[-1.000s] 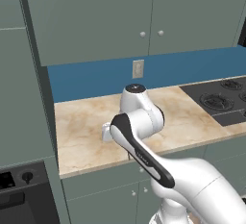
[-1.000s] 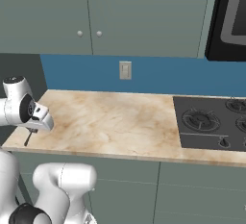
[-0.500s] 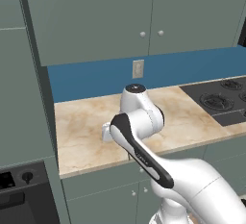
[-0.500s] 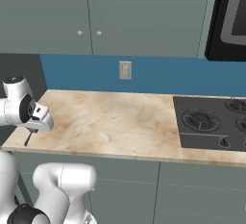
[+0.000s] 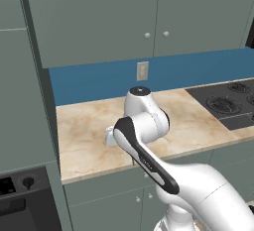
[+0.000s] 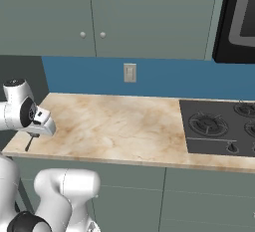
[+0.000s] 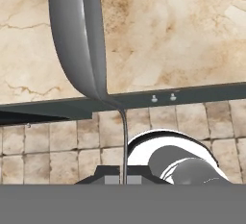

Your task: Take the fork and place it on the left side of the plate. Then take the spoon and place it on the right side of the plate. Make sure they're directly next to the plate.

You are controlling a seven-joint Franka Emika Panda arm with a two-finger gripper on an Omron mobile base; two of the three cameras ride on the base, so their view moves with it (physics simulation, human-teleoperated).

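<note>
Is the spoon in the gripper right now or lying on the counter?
In the gripper: the spoon hangs by its thin handle from the shut fingertips, bowl out over the counter edge.

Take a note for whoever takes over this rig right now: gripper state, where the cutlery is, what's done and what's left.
The gripper is shut on the spoon, pinching the end of its thin handle.
The spoon is lifted clear, its bowl pointing away from the hand, over the left front part of the marble counter.
Done: spoon picked up.
Left: carry it to the right side of the plate and set it down directly beside it. Whether the fork is already placed cannot be told from these views, so check it.
</note>
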